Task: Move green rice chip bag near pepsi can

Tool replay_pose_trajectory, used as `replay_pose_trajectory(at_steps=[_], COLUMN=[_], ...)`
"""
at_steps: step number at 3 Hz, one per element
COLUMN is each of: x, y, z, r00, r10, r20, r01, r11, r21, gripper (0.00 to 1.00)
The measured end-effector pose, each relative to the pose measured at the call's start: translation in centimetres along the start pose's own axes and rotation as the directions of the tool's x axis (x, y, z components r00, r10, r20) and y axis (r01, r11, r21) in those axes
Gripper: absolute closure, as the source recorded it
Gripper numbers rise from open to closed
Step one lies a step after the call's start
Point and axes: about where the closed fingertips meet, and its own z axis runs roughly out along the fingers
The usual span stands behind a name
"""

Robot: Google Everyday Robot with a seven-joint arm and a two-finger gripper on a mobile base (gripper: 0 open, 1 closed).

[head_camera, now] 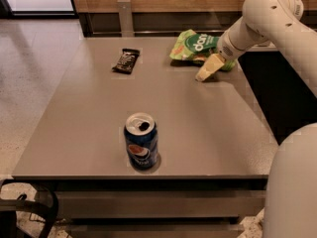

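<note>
The green rice chip bag (pixel 194 46) lies at the far right of the grey table (pixel 89 133), its dark-green oval facing up. The gripper (pixel 207 69) hangs from the white arm at the bag's near right edge, its cream fingertips low over the table and pointing toward me. Part of the bag is hidden behind it. The pepsi can (pixel 141 142) stands upright near the table's front edge, its top opened, far from the bag.
A dark-brown candy bar wrapper (pixel 125 60) lies at the far left-middle of the table. The white arm (pixel 277 29) crosses from the right, with the robot's body (pixel 292 187) at the lower right. A dark bag (pixel 20 217) sits on the floor at lower left.
</note>
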Motion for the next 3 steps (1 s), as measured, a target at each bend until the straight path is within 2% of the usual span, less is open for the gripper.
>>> replay_pose_trajectory(at_steps=[3], x=[-0.57], y=[-0.29], z=[-0.87], r00=[1.000], r10=[0.000], r20=[0.000], r01=[0.000], r11=[1.0000], r21=[0.000], gripper=[0.68])
